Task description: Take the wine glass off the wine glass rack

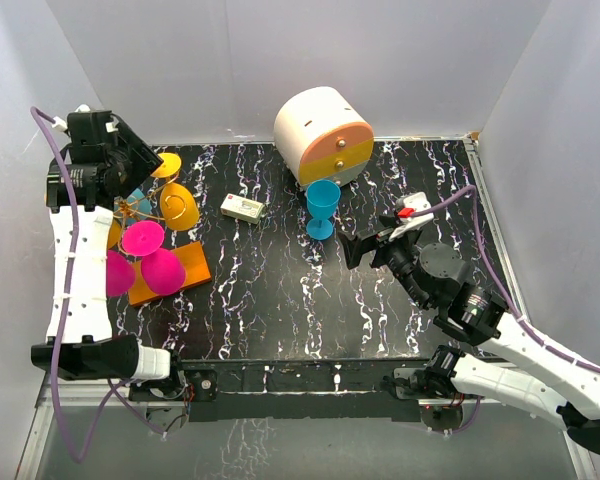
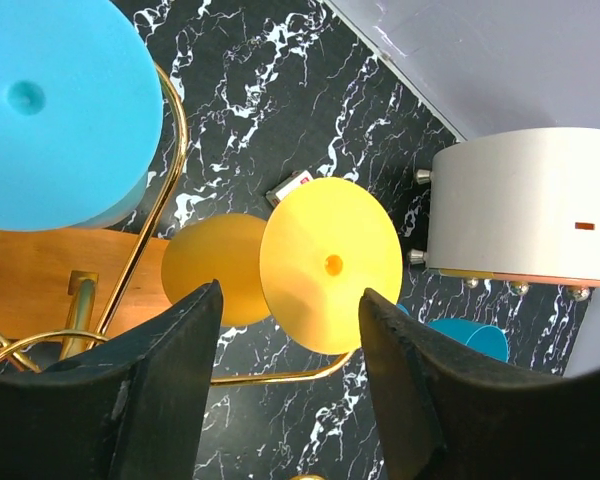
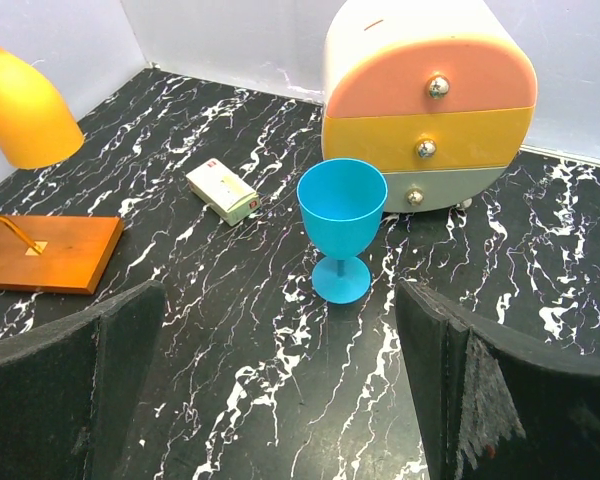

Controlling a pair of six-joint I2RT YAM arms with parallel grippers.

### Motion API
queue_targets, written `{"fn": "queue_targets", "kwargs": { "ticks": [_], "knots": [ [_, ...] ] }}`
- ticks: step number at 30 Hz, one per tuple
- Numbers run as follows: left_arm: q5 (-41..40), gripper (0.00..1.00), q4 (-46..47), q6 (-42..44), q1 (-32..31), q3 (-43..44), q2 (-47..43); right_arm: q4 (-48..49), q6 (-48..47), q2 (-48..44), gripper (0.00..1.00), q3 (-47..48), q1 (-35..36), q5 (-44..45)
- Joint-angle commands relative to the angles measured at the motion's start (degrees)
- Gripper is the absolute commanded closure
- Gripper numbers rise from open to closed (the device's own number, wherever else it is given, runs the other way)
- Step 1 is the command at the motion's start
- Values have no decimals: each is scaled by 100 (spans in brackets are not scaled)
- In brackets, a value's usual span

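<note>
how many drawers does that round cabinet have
3, stacked on the front of the cabinet: the orange drawer on top, the yellow drawer in the middle, the grey drawer at the bottom. None seems hidden.

My left gripper (image 1: pixel 148 166) hangs over the wine glass rack (image 1: pixel 176 270), my right gripper (image 1: pixel 364 248) near the standing blue wine glass (image 1: pixel 321 207).

Black marble tabletop (image 1: pixel 280 290) veined white; orange rack base (image 1: pixel 193 266), golden hooks (image 2: pixel 176 130); yellow wine glass (image 1: pixel 178 205), magenta wine glasses (image 1: pixel 158 265); standing blue wine glass (image 1: pixel 322 205).
</note>
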Motion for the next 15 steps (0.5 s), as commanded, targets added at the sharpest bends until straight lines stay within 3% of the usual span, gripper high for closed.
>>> {"fn": "queue_targets", "kwargs": {
  "ticks": [1,15],
  "knots": [
    [-81,47,348,-121,24,-177,-249,244,46,-128,2,11,28,34],
    [-364,62,465,8,19,-321,-122,251,24,-150,2,-7,23,79]
  ]
}}
